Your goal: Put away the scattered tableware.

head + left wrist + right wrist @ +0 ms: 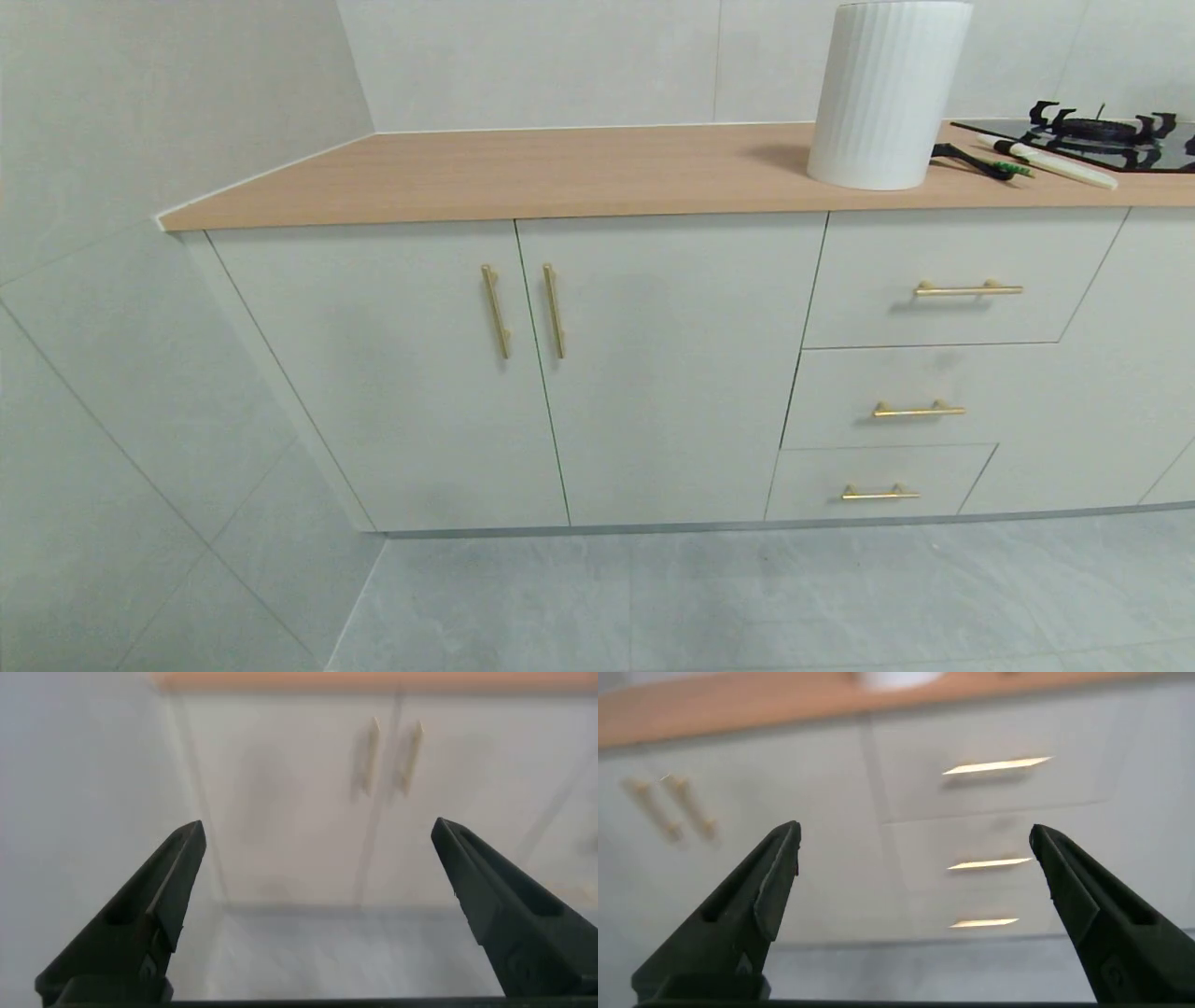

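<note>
Two black pincers hang in front of a white kitchen cupboard. Both are spread wide, with nothing between their tips. The left pincer (316,826) faces the two doors (392,373), which have upright gold handles (496,311). The right pincer (913,829) faces the three drawers (934,252), stacked one over another, each with a flat gold handle.

From the head camera, the brown worktop (523,173) runs across the top from 10 o'clock to 3 o'clock. A tall white ribbed tub (885,93) stands upright on it at about 1 o'clock.

The scattered tableware lies on the worktop at about 2 o'clock, well apart from both pincers. A black-handled tool (971,161) lies at the tub's 3 o'clock side; I cannot tell if it touches the tub. A long white-handled tool (1055,163) lies slanting just past it. A small green bit (1013,169) shows between the two. The tools are too small to tell what kind they are.

A black stove ring (1102,126) sits behind them on a dark glass plate. Grey tiles cover the wall (112,373) at 9 o'clock and the floor (700,607) at 6 o'clock.
</note>
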Motion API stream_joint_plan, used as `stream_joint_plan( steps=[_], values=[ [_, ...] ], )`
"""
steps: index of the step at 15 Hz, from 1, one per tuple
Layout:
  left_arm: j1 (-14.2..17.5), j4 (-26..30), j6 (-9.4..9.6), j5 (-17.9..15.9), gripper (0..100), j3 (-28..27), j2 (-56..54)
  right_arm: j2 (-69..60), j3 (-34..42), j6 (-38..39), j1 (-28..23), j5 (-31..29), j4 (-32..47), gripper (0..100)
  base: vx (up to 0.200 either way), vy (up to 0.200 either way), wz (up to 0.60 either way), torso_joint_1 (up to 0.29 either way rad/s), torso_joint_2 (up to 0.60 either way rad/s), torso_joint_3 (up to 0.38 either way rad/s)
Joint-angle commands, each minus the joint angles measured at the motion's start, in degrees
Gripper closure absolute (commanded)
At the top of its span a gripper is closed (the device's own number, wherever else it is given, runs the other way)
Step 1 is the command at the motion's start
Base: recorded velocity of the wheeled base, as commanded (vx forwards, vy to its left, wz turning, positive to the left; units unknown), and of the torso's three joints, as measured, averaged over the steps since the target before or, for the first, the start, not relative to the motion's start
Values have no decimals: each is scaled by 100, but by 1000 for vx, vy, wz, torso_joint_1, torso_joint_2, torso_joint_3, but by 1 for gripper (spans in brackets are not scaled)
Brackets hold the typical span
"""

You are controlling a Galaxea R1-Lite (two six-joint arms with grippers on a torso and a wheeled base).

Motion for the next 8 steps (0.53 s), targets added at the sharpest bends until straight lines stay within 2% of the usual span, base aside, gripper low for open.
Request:
stream_joint_plan(
  steps=[1,2,4,6,7,8],
  values=[
    [445,41,350,-80,0,198,-1551,-1750,280,-464,-754,-30,799,0,0,0,0,0,0,0],
    [506,103,420,-159,0,277,-1868,-2225,297,-692,-974,-13,1106,0,0,0,0,0,0,0],
    [682,120,403,-221,0,409,-2017,-2743,289,-877,-1088,5,1511,0,0,0,0,0,0,0],
    [1069,112,368,8,0,401,-2026,-3411,385,-1026,-1431,-13,1889,0,0,0,0,0,0,0],
    [1412,156,412,-54,0,401,-2202,-3692,517,-1026,-1581,5,1933,0,0,0,0,0,0,0],
    [1526,235,526,-273,0,532,-2527,-3701,693,-991,-1572,-21,1889,0,0,0,0,0,0,0]
  ],
)
